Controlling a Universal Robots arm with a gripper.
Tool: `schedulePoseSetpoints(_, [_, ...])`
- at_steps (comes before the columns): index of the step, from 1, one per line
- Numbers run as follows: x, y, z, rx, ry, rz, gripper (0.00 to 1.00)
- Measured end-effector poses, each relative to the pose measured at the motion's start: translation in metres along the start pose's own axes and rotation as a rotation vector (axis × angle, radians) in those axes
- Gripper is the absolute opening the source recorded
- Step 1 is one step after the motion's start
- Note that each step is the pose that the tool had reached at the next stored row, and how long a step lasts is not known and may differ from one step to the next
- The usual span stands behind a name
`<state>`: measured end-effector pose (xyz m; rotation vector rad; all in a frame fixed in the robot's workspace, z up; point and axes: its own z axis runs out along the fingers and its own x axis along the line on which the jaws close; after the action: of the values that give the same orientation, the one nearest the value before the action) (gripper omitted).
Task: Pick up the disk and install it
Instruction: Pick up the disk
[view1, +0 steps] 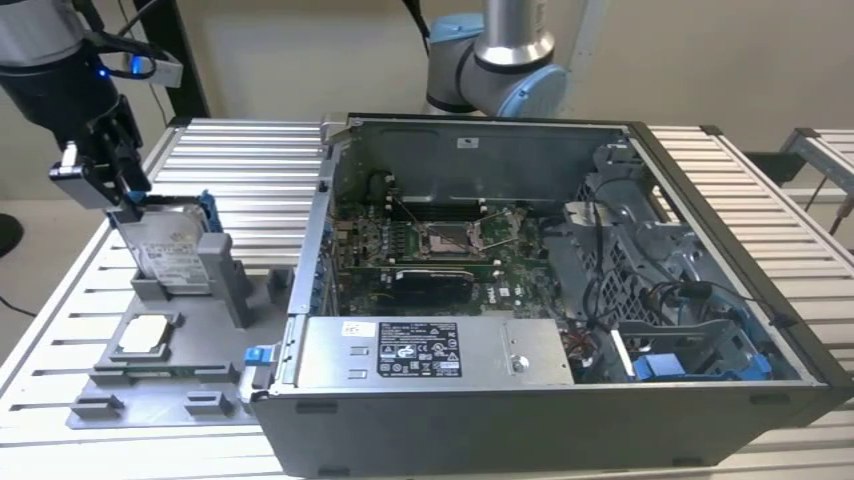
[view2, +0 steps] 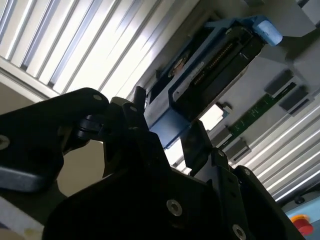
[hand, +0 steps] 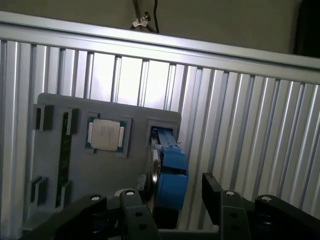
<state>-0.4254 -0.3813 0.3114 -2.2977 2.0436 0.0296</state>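
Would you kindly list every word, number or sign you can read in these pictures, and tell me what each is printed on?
No text here can be read.
White label on the disk: print too small to read.
Label on the silver box inside the computer case: too small to read.
The white sticker on the case's rear wall: too small to read.
Top of the chip: markings too faint to read.

A ribbed silver aluminium bench stands before a plain beige wall, with pale floor at the exterior view's left and a second slatted metal rack at its right. Light glares off the bench's slats in the second wrist view.
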Motion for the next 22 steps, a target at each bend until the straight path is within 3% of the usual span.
schedulePoseSetpoints(2, [0.0000, 0.0000, 0.0005, 0.0010, -0.0114, 0.008, 1.00])
schedulePoseSetpoints(3, [-0.0001, 0.0000, 0.0007, -0.0017, -0.0123, 0.015, 1.00])
schedulePoseSetpoints(4, [0.0000, 0.0000, 0.0008, -0.0069, -0.0130, 0.022, 1.00])
schedulePoseSetpoints(7, [0.0003, 0.0001, 0.0012, -0.0320, -0.0159, 0.042, 1.00])
schedulePoseSetpoints(9, [0.0011, 0.0003, 0.0025, -0.0334, -0.0157, 0.060, 1.00])
schedulePoseSetpoints(15, [0.0017, 0.0004, 0.0076, -0.0270, -0.0140, 0.154, 1.00])
schedulePoseSetpoints(18, [0.0028, -0.0005, 0.0085, -0.0275, -0.0136, 0.167, 1.00])
schedulePoseSetpoints(20, [0.0045, -0.0030, 0.0093, -0.0331, -0.0139, 0.167, 1.00])
schedulePoseSetpoints(22, [0.0056, -0.0068, 0.0110, -0.0430, -0.0143, 0.168, 1.00])
